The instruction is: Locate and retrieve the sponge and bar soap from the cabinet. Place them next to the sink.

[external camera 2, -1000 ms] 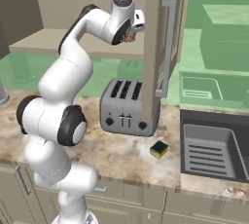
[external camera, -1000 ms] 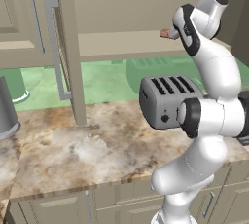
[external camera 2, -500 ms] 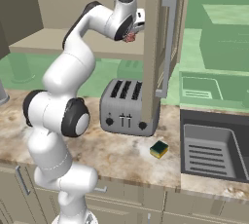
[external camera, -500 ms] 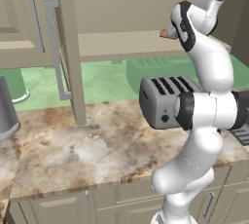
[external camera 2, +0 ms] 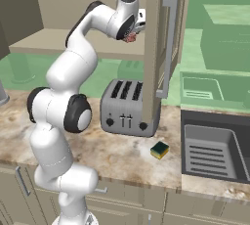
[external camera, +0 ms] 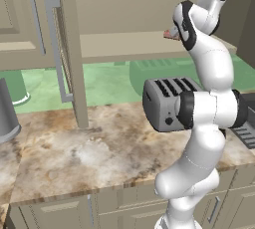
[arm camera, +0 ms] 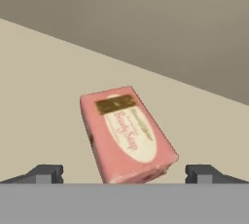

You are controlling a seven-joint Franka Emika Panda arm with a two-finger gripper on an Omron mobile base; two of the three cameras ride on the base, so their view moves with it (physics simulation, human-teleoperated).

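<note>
a kitchen with a brown stone desk [external camera: 74, 148] and green wall tiles behind it. a tall cabinet [external camera: 124, 4] hangs above, with its door [external camera 2: 161, 48] swung open and a flat shelf [external camera: 119, 46] inside. a silver toaster [external camera 2: 124, 109] stands on the desk under the shelf.

the white arm [external camera 2: 63, 101] reaches up to the shelf. in the hand view the soap [arm camera: 126, 133] lies flat on the shelf. it is pink with a white label, and it is turned a bit, its far end toward 11 o'clock. the fingers [arm camera: 124, 173] are spread wide. one tip sits at 8 o'clock of the soap and the other at 4 o'clock, and the near end of the soap is between them. neither tip touches it. in the left base view a bit of pink shows at the hand [external camera: 172, 33], near the back of the shelf.

the sponge [external camera 2: 159, 149] is on the desk, yellow with a green top. it is just at 5 o'clock of the toaster, between the toaster and the sink [external camera 2: 215, 146]. the sink is at 3 o'clock in the right base view. a grey pot [external camera: 7, 116] stands at 9 o'clock in the left base view.
</note>
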